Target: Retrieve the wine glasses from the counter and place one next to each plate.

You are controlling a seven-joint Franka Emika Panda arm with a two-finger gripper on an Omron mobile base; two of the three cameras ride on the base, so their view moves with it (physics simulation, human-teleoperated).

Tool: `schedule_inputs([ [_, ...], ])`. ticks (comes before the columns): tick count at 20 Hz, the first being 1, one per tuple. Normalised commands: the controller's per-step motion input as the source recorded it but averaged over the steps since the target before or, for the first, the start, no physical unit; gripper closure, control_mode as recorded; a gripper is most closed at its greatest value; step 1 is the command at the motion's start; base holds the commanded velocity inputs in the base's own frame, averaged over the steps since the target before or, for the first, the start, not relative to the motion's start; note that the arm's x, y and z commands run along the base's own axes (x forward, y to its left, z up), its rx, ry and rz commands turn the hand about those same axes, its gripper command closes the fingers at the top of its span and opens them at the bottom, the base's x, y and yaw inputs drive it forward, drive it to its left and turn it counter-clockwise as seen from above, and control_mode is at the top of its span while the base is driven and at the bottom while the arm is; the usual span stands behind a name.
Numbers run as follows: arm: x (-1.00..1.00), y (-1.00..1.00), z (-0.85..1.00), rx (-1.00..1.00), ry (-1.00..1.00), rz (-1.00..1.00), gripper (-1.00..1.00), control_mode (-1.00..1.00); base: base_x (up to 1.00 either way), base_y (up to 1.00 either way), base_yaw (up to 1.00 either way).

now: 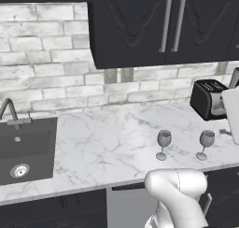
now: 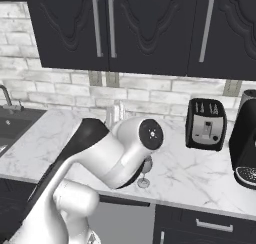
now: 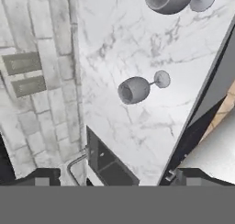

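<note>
Standing upright near the worktop's (image 1: 107, 143) front edge, two wine glasses (image 1: 163, 144) (image 1: 206, 144) sit side by side, well apart from the sink (image 1: 25, 147). The pincer (image 3: 114, 177) hangs above them, jaws wide apart, holding nothing.

Two clear, grey-tinted wine glasses stood upright on the white, grey-veined marble table (image 1: 102, 143), near its front edge and right of the dark sink. The left wine glass (image 1: 163, 145) and the right wine glass (image 1: 206, 144) were set side by side, apart, neither touching the other. Each had a rounded bowl, a thin stem and a round foot flat on the marble. Both appeared empty. From the right base camera, one glass's foot (image 2: 143, 182) showed beneath the arm.
</note>
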Motion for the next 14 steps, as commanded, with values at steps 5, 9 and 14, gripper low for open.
schedule_inputs([
  [5,0.0,-0.28,-0.14,0.43,0.03,-0.04,-1.0,-1.0,0.0,0.0,0.0],
  [9,0.0,-0.17,-0.19,0.43,0.08,0.0,-1.0,-1.0,0.0,0.0,0.0],
  [14,0.22,-0.1,-0.18,0.28,0.2,0.01,-1.0,-1.0,0.0,0.0,0.0],
])
